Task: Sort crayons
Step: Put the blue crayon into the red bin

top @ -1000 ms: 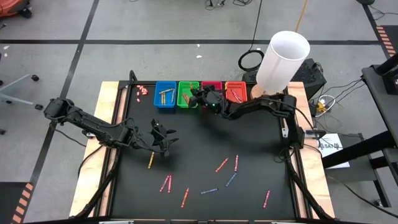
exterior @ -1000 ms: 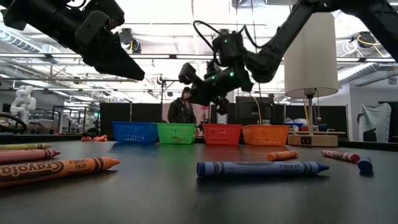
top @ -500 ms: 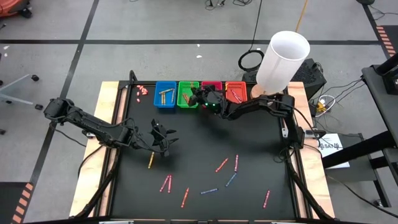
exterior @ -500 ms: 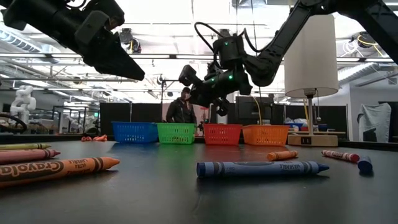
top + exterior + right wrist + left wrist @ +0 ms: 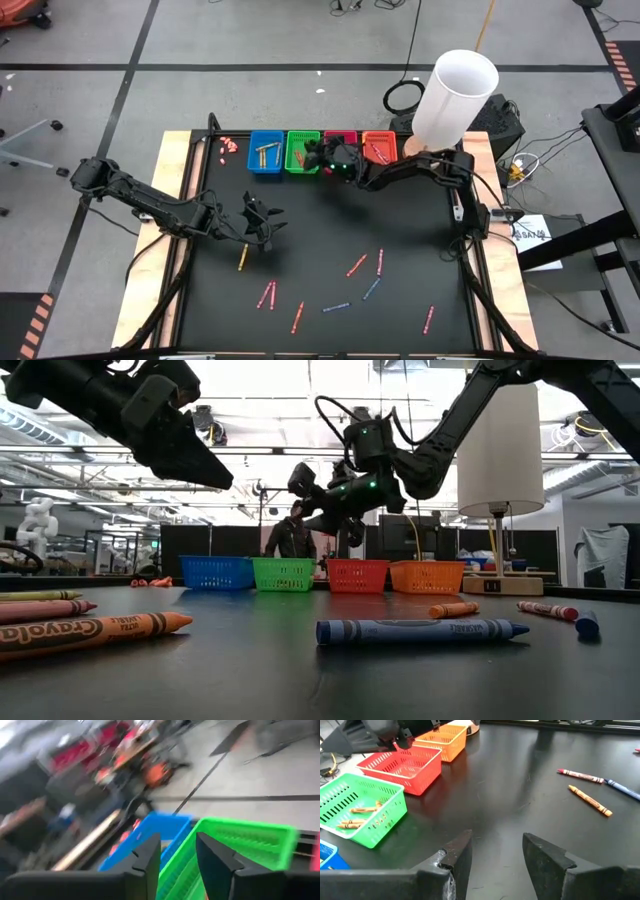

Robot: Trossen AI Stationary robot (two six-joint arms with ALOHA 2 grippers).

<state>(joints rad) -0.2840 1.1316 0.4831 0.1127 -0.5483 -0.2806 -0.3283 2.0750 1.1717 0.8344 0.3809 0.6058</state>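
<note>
Inside the green basket (image 5: 355,807), crayons (image 5: 357,816) show (left wrist and high views).

We see blue (image 5: 265,152), green (image 5: 300,151), red (image 5: 342,138) and orange (image 5: 380,147) baskets on our black table (image 5: 320,240). Our crayons (image 5: 356,265) are red, blue, orange and yellow.

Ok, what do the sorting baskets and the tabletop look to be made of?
The green basket and red basket look like moulded plastic: glossy, uniformly coloured, with slotted lattice walls. The tabletop seems a smooth black sheet, perhaps laminate or rubber, semi-matt with soft reflections; its border looks like pale bare wood.
</note>
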